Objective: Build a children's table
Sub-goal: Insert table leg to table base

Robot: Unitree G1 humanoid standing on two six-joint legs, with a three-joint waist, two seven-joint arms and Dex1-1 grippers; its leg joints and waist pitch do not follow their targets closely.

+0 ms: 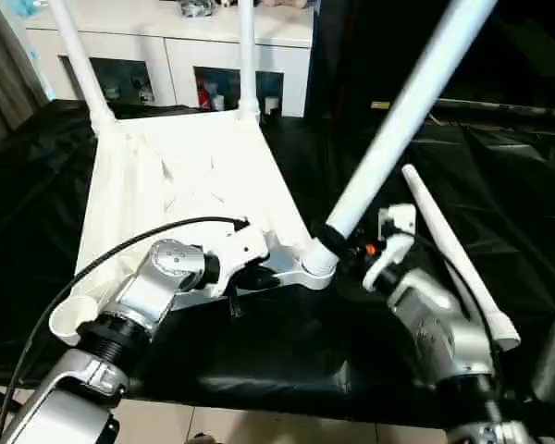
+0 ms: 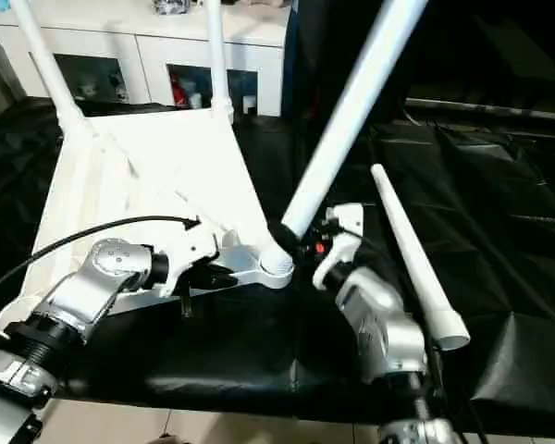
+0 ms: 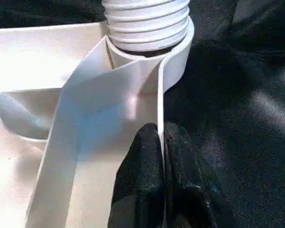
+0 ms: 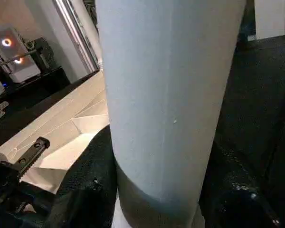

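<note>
No lettering, label, brand mark, number or sign can be read anywhere in these views
</note>
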